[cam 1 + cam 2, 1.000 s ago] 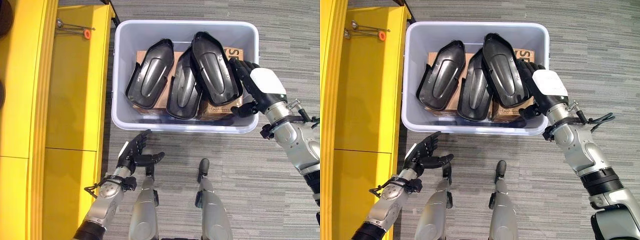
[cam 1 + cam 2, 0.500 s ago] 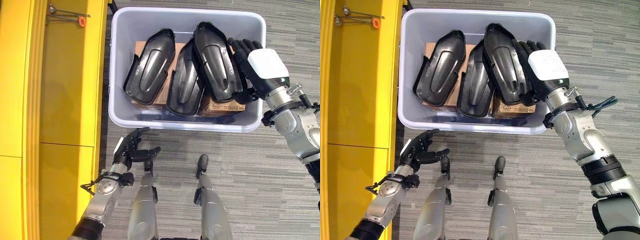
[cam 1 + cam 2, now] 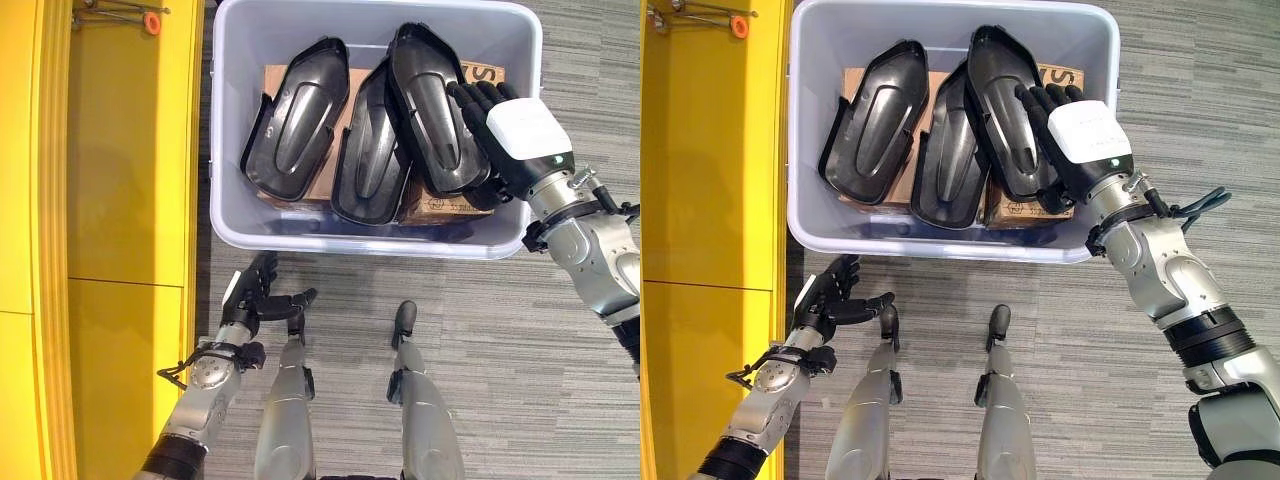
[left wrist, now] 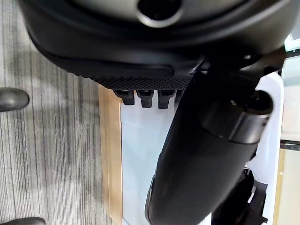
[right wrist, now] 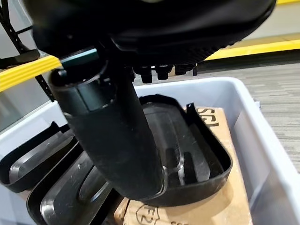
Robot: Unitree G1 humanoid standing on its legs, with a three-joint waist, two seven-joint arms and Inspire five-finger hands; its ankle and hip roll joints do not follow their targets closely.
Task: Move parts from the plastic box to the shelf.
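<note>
My right hand [image 3: 512,140] lies with straight fingers on the rightmost black part [image 3: 430,110] inside the plastic box [image 3: 370,240].

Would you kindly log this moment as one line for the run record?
right hand: open, over rightmost black part | left hand: open, idle near box | plastic box: three parts inside | shelf: none placed yet

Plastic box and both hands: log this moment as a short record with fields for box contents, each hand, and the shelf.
box: grey plastic box on a wooden stand
contents: three black moulded parts lying on cardboard boxes
right hand: right hand over the rightmost part, fingers straight and open, no grip yet
left hand: left hand open, low, outside the box's near wall, holding nothing
shelf: yellow shelf to the robot's left, none of these parts on it
</note>
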